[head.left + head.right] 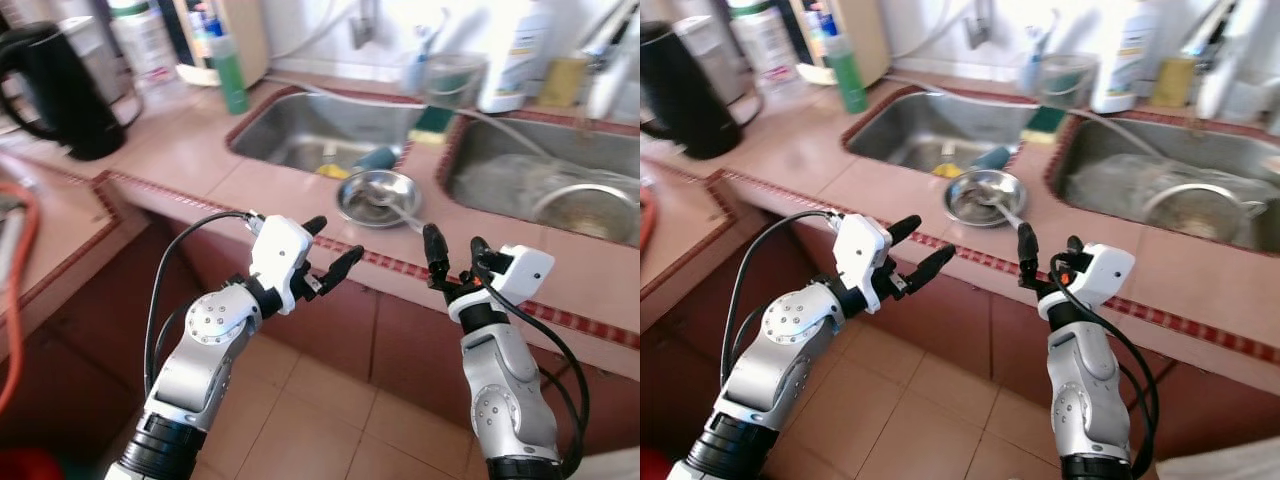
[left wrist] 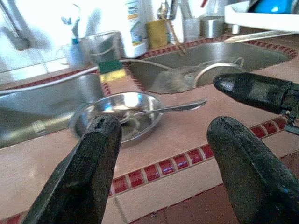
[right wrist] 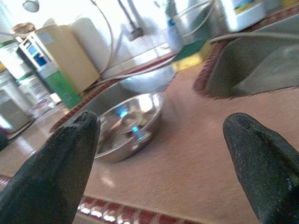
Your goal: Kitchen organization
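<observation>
A pink tiled counter (image 1: pixel 260 185) carries a double steel sink (image 1: pixel 320 130). On the counter in front of the left basin sits a shallow steel bowl (image 1: pixel 377 197) with a spoon (image 1: pixel 400 214) resting in it. The left gripper (image 1: pixel 330 248) and right gripper (image 1: pixel 455 255) hover before the counter edge, fingers spread wide, both empty. A blurred pot, perhaps, lies in the right basin (image 1: pixel 580 205). A black kettle (image 1: pixel 62 90) stands far left.
</observation>
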